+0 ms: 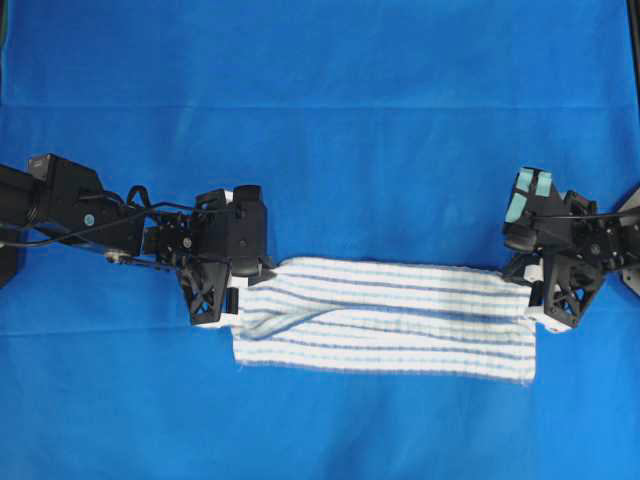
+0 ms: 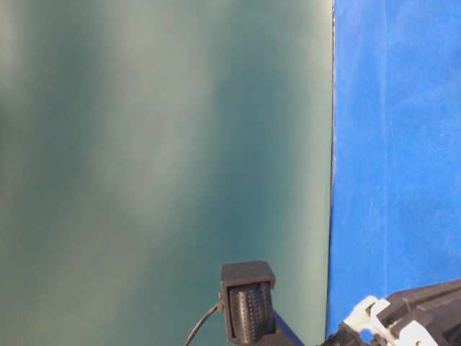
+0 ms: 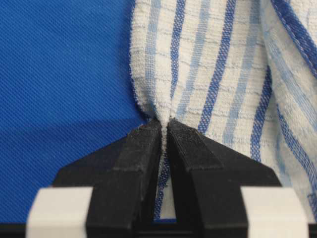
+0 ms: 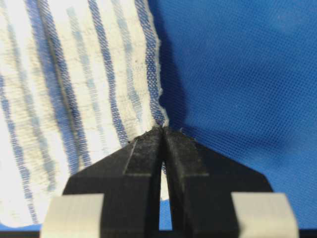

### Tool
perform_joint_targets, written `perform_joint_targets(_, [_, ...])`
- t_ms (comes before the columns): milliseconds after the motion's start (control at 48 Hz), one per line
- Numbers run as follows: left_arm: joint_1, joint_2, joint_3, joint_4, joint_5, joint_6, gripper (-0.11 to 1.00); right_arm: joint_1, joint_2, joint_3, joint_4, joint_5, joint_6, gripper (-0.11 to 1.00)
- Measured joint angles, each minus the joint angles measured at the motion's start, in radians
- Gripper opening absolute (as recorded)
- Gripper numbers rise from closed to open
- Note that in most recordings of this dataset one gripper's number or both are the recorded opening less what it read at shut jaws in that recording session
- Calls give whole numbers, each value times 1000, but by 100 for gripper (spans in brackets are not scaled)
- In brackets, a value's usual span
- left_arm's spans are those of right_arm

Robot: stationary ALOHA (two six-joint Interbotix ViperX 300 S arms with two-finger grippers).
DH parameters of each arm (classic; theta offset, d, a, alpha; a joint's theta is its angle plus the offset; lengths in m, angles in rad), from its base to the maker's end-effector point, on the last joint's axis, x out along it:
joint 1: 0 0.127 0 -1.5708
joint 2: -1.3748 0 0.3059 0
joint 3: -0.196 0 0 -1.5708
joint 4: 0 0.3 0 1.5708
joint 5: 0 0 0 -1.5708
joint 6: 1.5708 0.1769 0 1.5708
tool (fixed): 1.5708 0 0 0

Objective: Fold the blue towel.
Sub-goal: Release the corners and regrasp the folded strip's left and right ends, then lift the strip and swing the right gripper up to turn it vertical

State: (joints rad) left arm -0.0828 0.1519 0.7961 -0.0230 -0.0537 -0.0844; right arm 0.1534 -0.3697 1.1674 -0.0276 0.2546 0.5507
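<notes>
My left claw [image 3: 164,130] is pressed together on the blue-striped white towel [image 3: 223,74], its two black fingers [image 3: 131,158] meeting at the tips with a bunched bit of the cloth's edge squeezed between them. In my left wrist view the striped weave fans up and to the right from that pinch, and a hemmed fold hangs at the far right. My right claw [image 4: 162,130] is likewise pinching the towel, fingers closed on a corner of the fabric, the cloth spreading up and to the left from the tips and casting a dark shadow on the covering beside it.

From overhead, my left claw [image 1: 238,292] sits at the towel's left end and my right claw [image 1: 532,298] at its right end. The blue-striped white towel [image 1: 385,320] lies stretched between them as a long band across the lower middle of the desk [image 1: 320,100], which is draped in plain blue cloth. Its upper layer looks gathered and creased near the left end, while the lower edge lies flat.

The table-level view shows only a grey-green wall [image 2: 158,144], a strip of blue covering and parts of an arm at the bottom
</notes>
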Motion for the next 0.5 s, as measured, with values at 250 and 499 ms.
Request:
perform_joint_targets(250, [0, -83, -15, -2, 115, 6, 3, -2, -130, -41, -32, 98, -3, 1])
perform_joint_targets(499, [6, -224, -52, -2, 233, 11, 3, -8, -273, -109, -83, 233, -5, 1])
